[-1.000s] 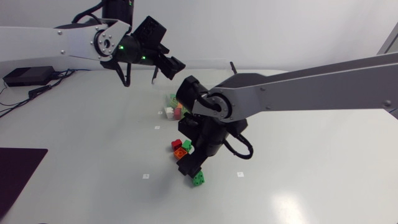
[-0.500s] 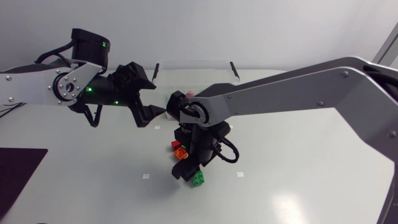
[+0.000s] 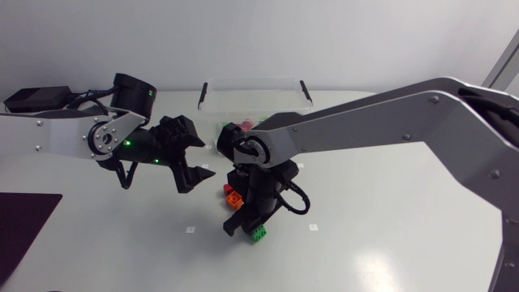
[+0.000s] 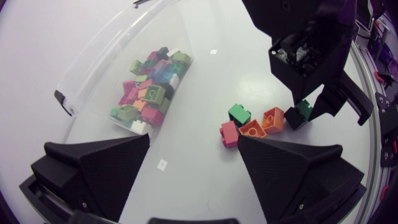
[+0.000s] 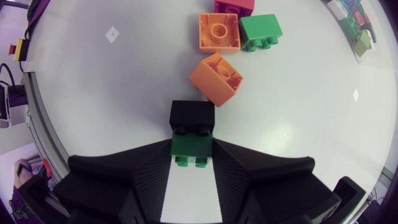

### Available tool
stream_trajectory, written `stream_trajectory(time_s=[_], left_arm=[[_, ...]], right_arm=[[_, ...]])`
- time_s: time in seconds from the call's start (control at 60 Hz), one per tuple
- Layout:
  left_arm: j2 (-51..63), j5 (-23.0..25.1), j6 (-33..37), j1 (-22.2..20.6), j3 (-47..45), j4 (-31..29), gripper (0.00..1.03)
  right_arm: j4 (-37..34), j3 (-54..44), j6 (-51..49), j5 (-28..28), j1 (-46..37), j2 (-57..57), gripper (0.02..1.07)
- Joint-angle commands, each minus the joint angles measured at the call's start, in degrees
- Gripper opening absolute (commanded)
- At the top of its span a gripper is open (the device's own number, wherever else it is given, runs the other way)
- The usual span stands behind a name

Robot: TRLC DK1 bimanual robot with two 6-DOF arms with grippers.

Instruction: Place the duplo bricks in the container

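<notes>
A white table [image 3: 389, 235]. At upper middle in the head view stands a clear container [image 3: 243, 79]. At centre lie loose bricks: a red brick [image 3: 229, 190], two orange bricks [image 4: 272, 118], a green brick; the right gripper holds another green brick touching a black brick [image 5: 192, 116]. Lower left, a black mat [image 3: 24, 219]; upper left, a black box [image 3: 36, 99].
</notes>
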Motion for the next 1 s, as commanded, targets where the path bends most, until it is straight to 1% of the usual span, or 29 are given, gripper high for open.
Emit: stream_trajectory(time_s=[0.0, 0.117, 0.2, 0.333, 0.45, 0.517, 0.683, 0.8, 0.983], left_arm=[[2.38, 0.54, 0.56, -0.96, -1.67, 0.60, 0.99], [4.22, -0.34, -0.67, -2.71, -2.28, 2.36, 0.98], [6.95, -2.45, -1.64, -4.82, -2.55, 4.73, 0.98], [9.50, -3.94, -2.87, -6.32, -1.75, 6.14, 0.98], [11.87, -6.40, -3.92, -7.99, -1.49, 8.51, 0.98], [12.66, -6.84, -4.19, -8.51, -1.23, 9.30, 0.98], [15.03, -8.25, -4.80, -8.60, -0.08, 11.94, 0.98], [16.26, -8.43, -4.80, -8.43, 1.06, 12.55, 0.97], [17.67, -8.34, -4.89, -5.79, 2.46, 12.47, 0.96]], right_arm=[[-0.97, -1.87, -0.11, -0.12, -0.42, -0.04, 0.32], [-1.85, -2.57, -0.72, -0.03, -2.18, -3.99, 0.30], [-2.55, -2.93, -1.25, -0.03, -4.20, -6.80, 0.30], [-2.82, -4.24, -2.22, 0.15, -7.54, -11.02, 0.30], [-3.61, -4.51, -2.75, 0.06, -10.00, -14.80, 0.30], [-4.49, -4.07, -3.19, -0.03, -11.15, -16.47, 0.30], [-6.42, -1.96, -4.33, -0.64, -13.78, -19.81, 0.30], [-7.30, -0.47, -4.86, -1.26, -15.19, -21.04, 0.30], [-7.74, 0.41, -5.82, -1.79, -16.77, -21.39, 0.30]])
